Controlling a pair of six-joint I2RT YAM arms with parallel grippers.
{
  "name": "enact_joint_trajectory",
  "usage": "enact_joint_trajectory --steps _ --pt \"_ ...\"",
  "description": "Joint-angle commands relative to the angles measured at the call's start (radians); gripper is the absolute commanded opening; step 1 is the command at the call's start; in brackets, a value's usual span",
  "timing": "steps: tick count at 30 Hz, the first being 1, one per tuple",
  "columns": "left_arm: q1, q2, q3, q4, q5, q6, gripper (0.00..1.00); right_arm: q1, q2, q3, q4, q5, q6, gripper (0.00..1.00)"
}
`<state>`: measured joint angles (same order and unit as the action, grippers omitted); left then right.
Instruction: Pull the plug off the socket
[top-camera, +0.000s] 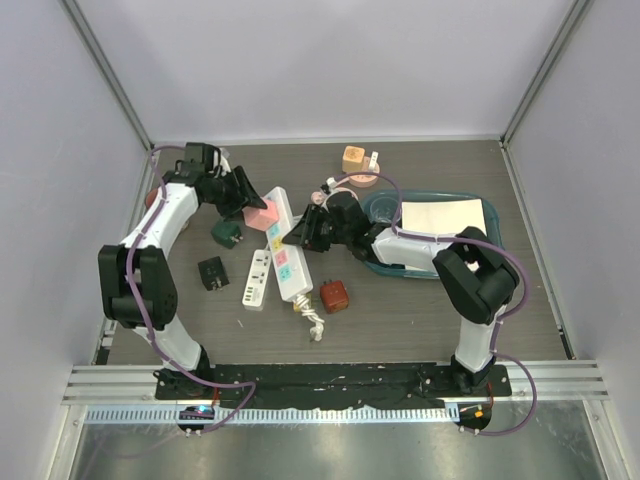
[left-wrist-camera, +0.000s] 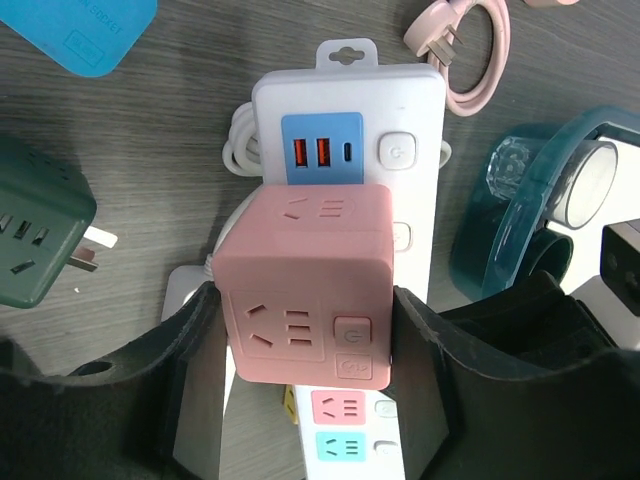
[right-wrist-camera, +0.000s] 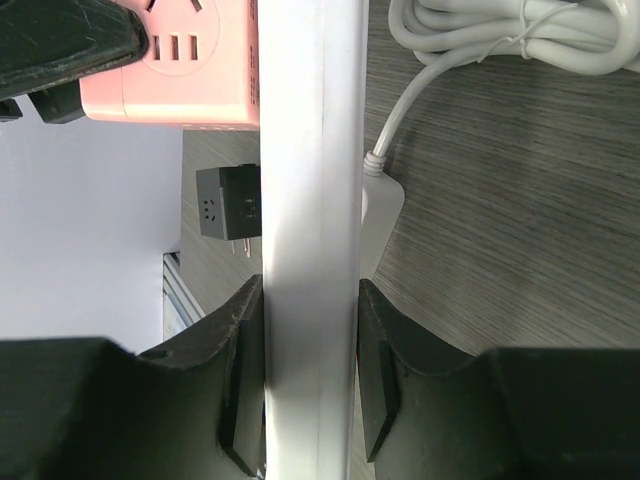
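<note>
The pink cube adapter sits plugged into the far end of the white power strip, toward the far left of the surface. The left pincer grips its two sides. The right pincer is clamped across the strip's thickness, nearer.

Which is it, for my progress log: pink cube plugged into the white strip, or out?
Plugged in: the pink cube sits flush against the white strip, no prongs showing between them.
</note>
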<state>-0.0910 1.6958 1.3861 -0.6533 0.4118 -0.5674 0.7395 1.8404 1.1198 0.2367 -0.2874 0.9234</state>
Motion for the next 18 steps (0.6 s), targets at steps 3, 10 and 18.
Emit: enact_joint_trajectory --steps 3,10,18 --pt "0.002 -0.076 0.028 0.008 0.044 -0.006 0.00 0.001 0.000 0.014 0.171 0.033 0.017 0.01" --pt "-0.001 -0.107 0.071 -0.051 -0.013 0.008 0.00 -0.005 0.042 0.023 0.133 0.106 0.012 0.01" --pt "-0.016 -0.150 0.013 -0.060 -0.076 0.015 0.00 -0.035 0.109 0.124 0.087 0.151 0.055 0.01"
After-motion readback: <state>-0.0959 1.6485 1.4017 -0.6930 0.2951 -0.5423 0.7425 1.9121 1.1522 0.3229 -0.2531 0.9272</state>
